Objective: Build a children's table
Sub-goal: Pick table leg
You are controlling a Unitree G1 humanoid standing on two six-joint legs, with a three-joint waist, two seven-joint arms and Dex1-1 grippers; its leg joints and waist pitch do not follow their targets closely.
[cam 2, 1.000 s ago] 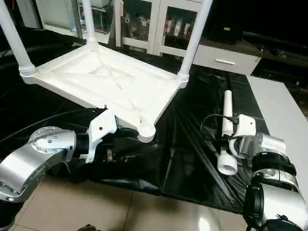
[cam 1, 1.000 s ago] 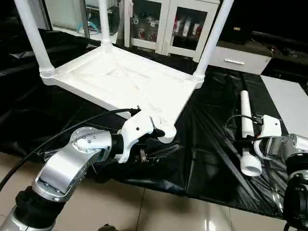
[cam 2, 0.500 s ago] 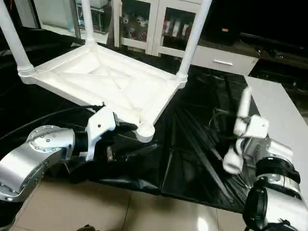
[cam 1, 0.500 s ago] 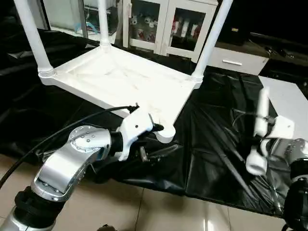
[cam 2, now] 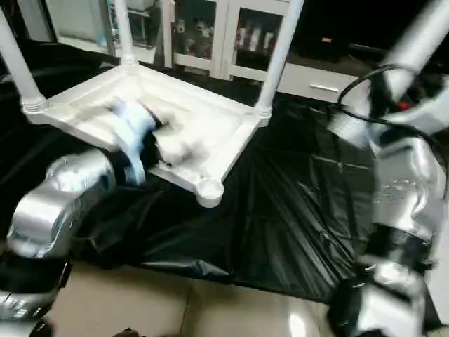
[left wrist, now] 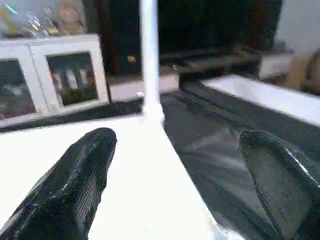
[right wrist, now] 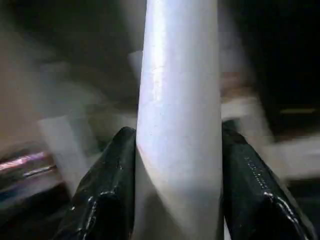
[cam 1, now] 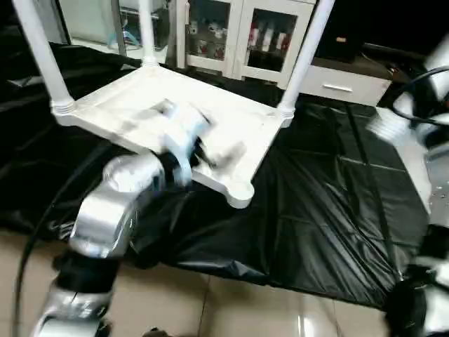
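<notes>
The children's table lies upside down on the black cover: a white ribbed tabletop (cam 1: 235, 116) with three legs standing in its sockets, left (cam 1: 42, 60), back (cam 1: 146, 31) and right (cam 1: 307, 49). The near corner socket (cam 1: 240, 194) holds nothing. My left gripper (left wrist: 177, 140) hovers over the tabletop's underside (left wrist: 130, 170), open, with its black fingers (left wrist: 80, 175) wide apart and nothing between them. At the upper right, my right gripper (right wrist: 179, 150) is shut on the fourth white leg (cam 2: 421, 38), raised high off the cover with its flared end (cam 2: 345, 126) pointing down and left.
White glass-door cabinets (cam 1: 238, 38) and a white drawer unit (cam 1: 344, 84) stand behind the table. The black cover (cam 1: 316, 203) spreads to the right and front, ending at a tiled floor (cam 1: 231, 309). A black cable (cam 2: 382, 70) loops by my right wrist.
My left arm swung up from under the near corner to above the tabletop, and its fingers opened wider. My right arm lifted the leg off the black cover to high on the right.
</notes>
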